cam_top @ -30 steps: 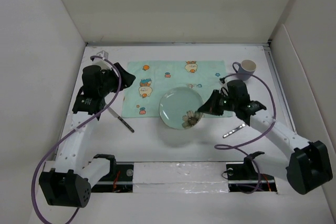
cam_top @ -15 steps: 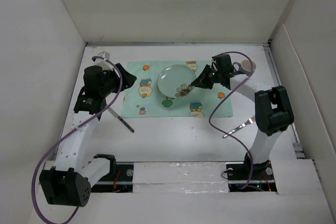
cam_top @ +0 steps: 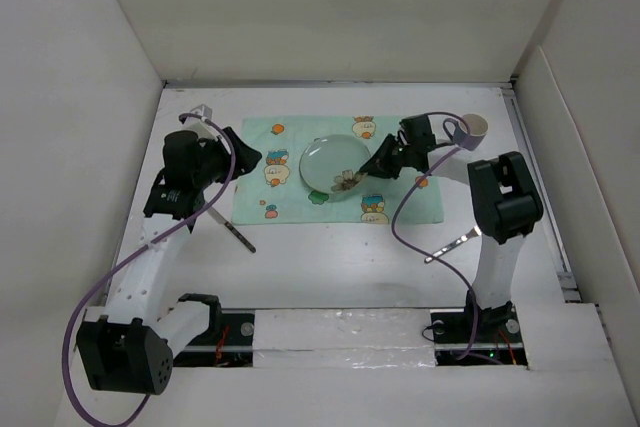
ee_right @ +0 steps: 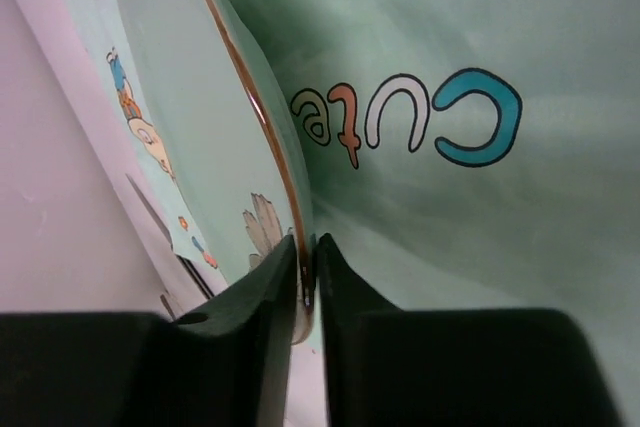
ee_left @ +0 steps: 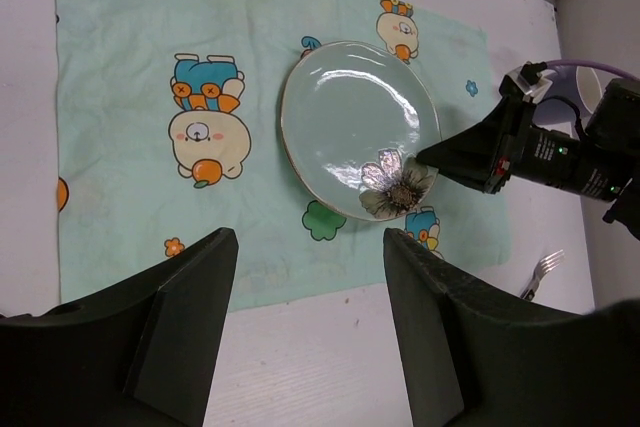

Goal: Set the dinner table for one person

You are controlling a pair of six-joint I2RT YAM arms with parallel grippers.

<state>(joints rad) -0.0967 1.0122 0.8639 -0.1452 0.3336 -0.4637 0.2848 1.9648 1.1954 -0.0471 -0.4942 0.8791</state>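
My left pincer (ee_left: 308, 242) hangs released and empty over the left end of the cloth (cam_top: 300, 209). The knife (cam_top: 232, 230) lies on the dinner table (cam_top: 330, 267) just off the cloth's near-left corner, toward my base. Its length slants far-left to near-right, and this arm is the nearer. The plate (cam_top: 330, 159) sits mid-cloth. My right pincer (ee_right: 305, 262), at its right side, is opening around the rim. The fork (cam_top: 450, 247) lies off the cloth's near-right corner.
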